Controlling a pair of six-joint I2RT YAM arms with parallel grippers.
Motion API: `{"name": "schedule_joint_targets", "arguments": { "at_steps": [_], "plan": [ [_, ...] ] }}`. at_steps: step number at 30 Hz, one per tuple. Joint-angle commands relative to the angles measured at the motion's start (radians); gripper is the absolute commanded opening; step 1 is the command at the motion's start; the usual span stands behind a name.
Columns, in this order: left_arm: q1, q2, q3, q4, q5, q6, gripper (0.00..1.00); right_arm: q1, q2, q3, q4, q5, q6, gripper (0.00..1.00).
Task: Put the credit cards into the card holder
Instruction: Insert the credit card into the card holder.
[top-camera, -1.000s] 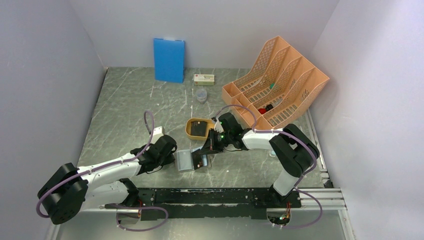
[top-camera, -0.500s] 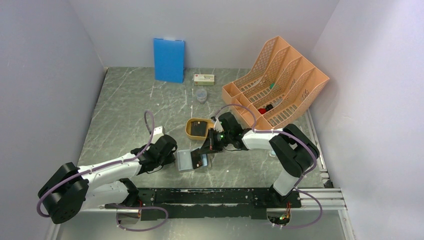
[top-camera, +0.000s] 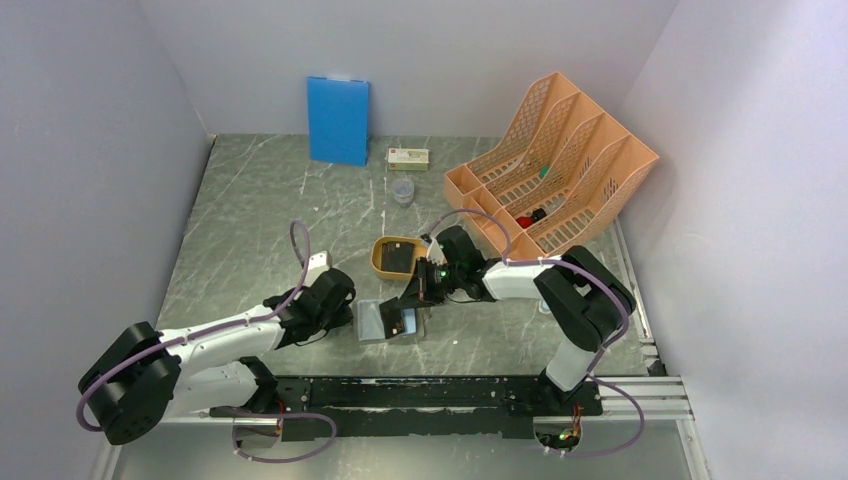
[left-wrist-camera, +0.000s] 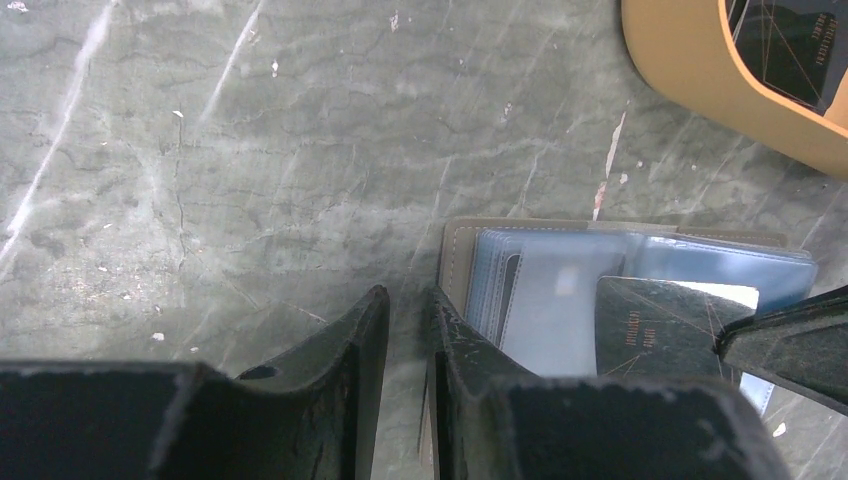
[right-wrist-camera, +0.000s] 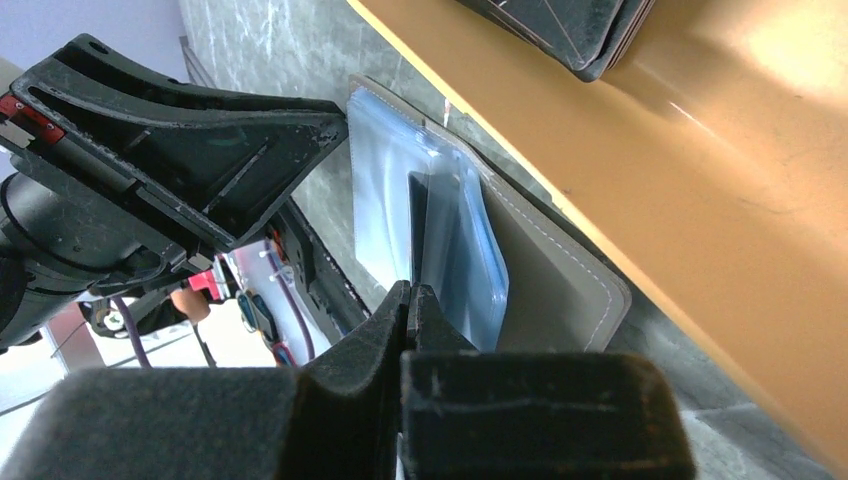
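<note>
- Right gripper (right-wrist-camera: 410, 295): fingers pressed together, pinching one dark credit card (right-wrist-camera: 437, 230) by its edge.
- That card stands edge-on in the right wrist view. Its far end is down among the pale blue inner pockets (right-wrist-camera: 380, 200) of the card holder (right-wrist-camera: 550, 290). Can't tell whether it is actually inside a sleeve or just lying on one.
- Left wrist view shows the same card lying slanted over the right half of the pockets, with the right fingertip on its right corner.
- Left gripper (left-wrist-camera: 405, 300): fingers a narrow gap apart, with bare table visible between them and nothing pinched.
- One left finger (left-wrist-camera: 455, 335) sits over the holder's left grey edge. Looks like it's touching, but can't confirm contact.
- Holder lies open and flat on the grey marbled table (left-wrist-camera: 250, 150), near the front edge, between the two grippers.
- Mustard-yellow oval tray (left-wrist-camera: 690, 70) sits just beyond the holder, close but apart, with a stack of credit cards (left-wrist-camera: 790, 50) inside.
- Further back: a small clear cup (top-camera: 402, 190) and a small white box (top-camera: 408, 157).
- Back right: an orange mesh file organizer (top-camera: 555, 150) with a few small items in its slots.
- Back wall: a blue rectangular board (top-camera: 338, 120) standing upright.
</note>
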Motion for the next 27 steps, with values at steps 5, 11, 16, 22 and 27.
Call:
{"name": "schedule_joint_targets", "arguments": {
  "at_steps": [5,11,16,22,27],
  "plan": [
    [0.004,0.020,-0.039,-0.085,0.048,0.006,0.27,0.002,-0.023,-0.039,-0.004,0.026,0.000,0.00],
    [0.004,0.020,-0.043,-0.086,0.046,0.004,0.27,-0.008,-0.085,-0.055,-0.018,0.031,-0.005,0.00],
    [0.003,0.016,-0.044,-0.084,0.048,0.001,0.27,-0.008,-0.103,-0.059,-0.030,0.023,-0.015,0.00],
    [0.004,0.011,-0.046,-0.087,0.048,0.000,0.27,-0.009,-0.112,-0.076,-0.042,0.012,-0.021,0.00],
    [0.004,0.012,-0.046,-0.086,0.049,-0.001,0.27,-0.008,-0.125,-0.095,-0.047,0.004,-0.027,0.00]
  ]
}}
